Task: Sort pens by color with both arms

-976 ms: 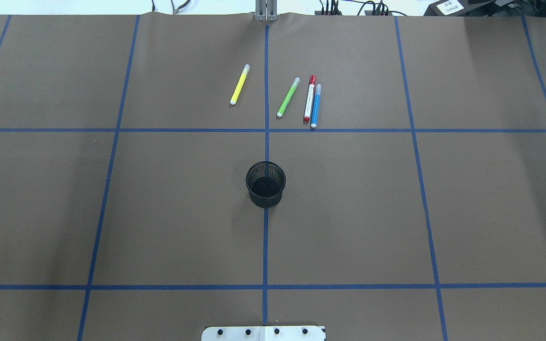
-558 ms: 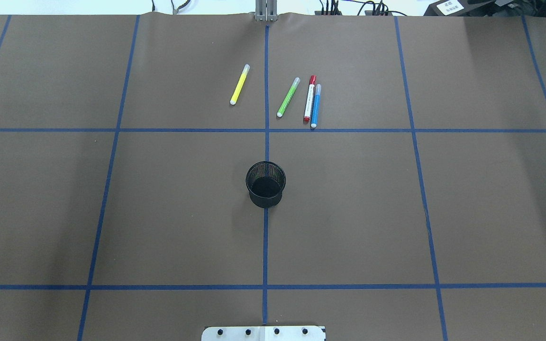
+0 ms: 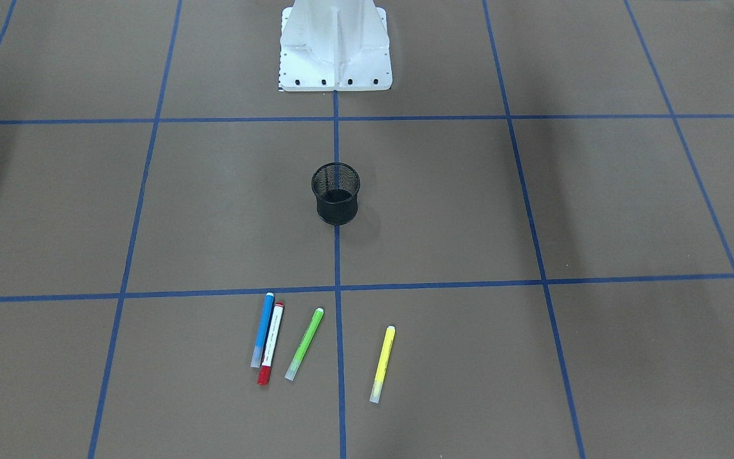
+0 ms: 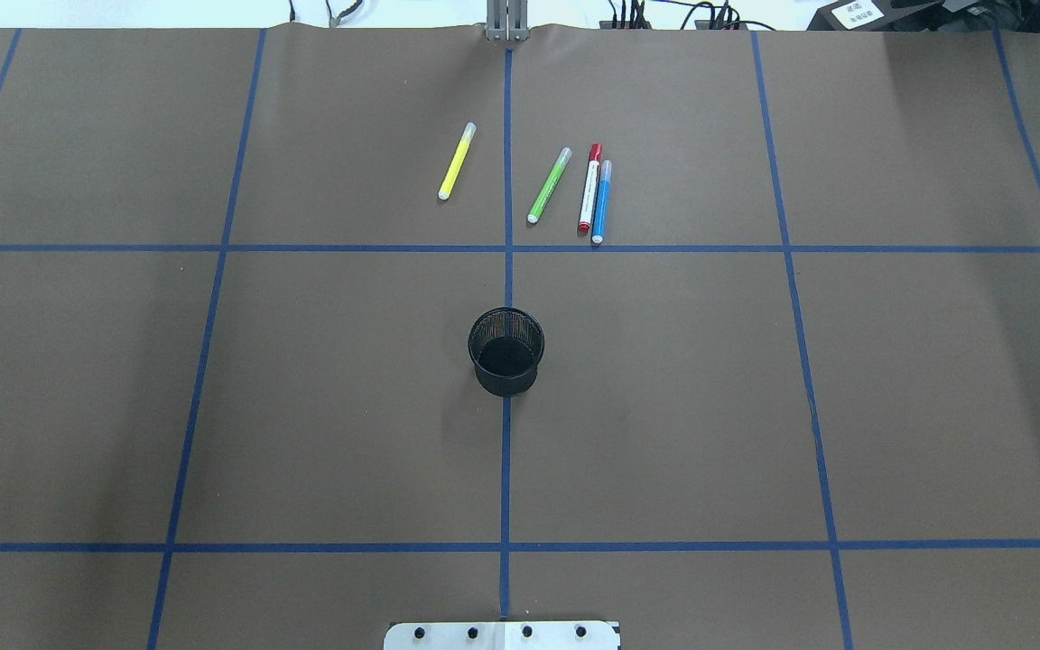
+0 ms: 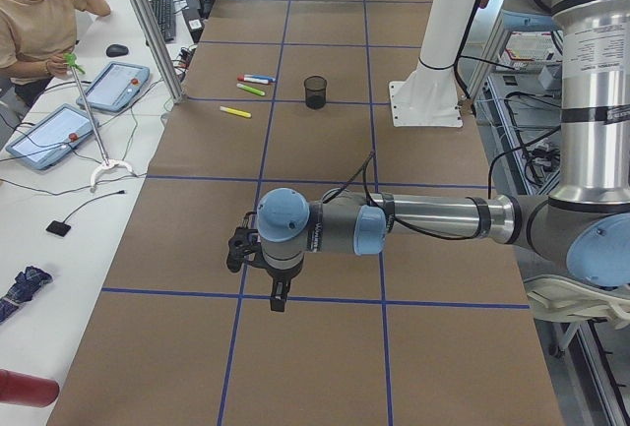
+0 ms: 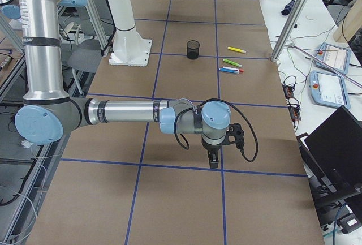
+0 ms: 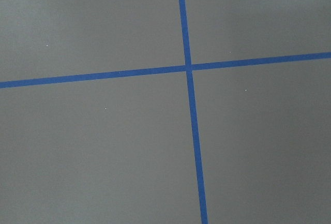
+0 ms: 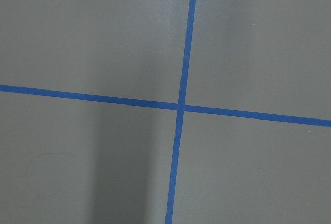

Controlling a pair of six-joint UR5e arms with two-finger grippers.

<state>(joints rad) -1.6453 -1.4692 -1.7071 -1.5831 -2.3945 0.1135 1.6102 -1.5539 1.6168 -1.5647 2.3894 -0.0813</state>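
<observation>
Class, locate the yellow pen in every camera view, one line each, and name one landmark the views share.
Front-facing: yellow pen bottom centre, below-right of the black mesh cup.
Overhead: pen top centre, above-left of the cup.
Exterior left: pen upper left, nearest of its group.
Exterior right: pen upper right, farthest of its group.
Left wrist: not in it.
Right wrist: not in it.
Shared landmark: the cup, in all four exterior views.

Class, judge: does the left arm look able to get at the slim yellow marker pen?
Probably yes: the slim yellow marker pen lies alone on the brown table, nothing standing between it and the left pincer.
</observation>
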